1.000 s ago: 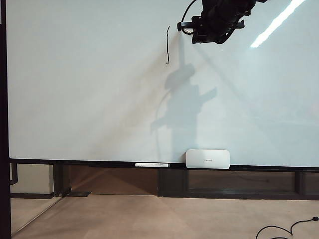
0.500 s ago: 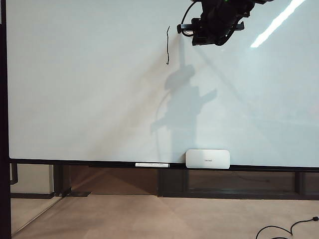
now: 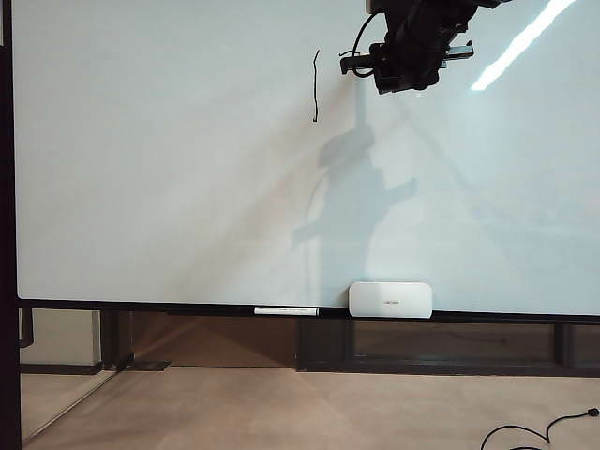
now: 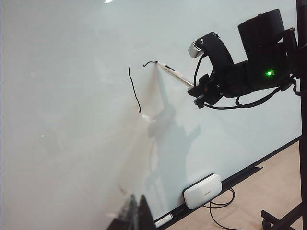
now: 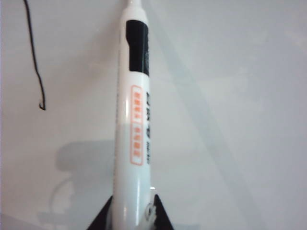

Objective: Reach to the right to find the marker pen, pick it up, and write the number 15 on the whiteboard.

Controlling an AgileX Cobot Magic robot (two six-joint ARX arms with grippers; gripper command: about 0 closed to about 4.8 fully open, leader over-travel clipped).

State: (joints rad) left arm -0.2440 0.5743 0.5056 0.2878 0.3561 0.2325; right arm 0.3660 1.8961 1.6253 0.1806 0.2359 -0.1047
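The whiteboard [image 3: 169, 187] fills the exterior view. High on it stands one thin black stroke, the "1" [image 3: 315, 86] of the number 15. My right gripper [image 3: 370, 64] hangs just right of that stroke, shut on the marker pen [image 5: 134, 143], whose white barrel sits between both fingers. In the left wrist view the marker pen [image 4: 175, 75] has its tip on the board at the end of a short black line [image 4: 149, 63]. Only dark tips of my left gripper [image 4: 138, 218] show at that view's edge, low by the board.
A white eraser block [image 3: 390, 299] and another slim white pen [image 3: 286, 310] rest on the dark bottom rail [image 3: 141, 307]. A dark frame post [image 3: 7, 225] borders the board's left side. A black cable [image 3: 534, 433] lies on the floor at right.
My right gripper has shifted to the right along the board with the marker pen, and its shadow has moved right with it. The eraser and the other pen have not moved.
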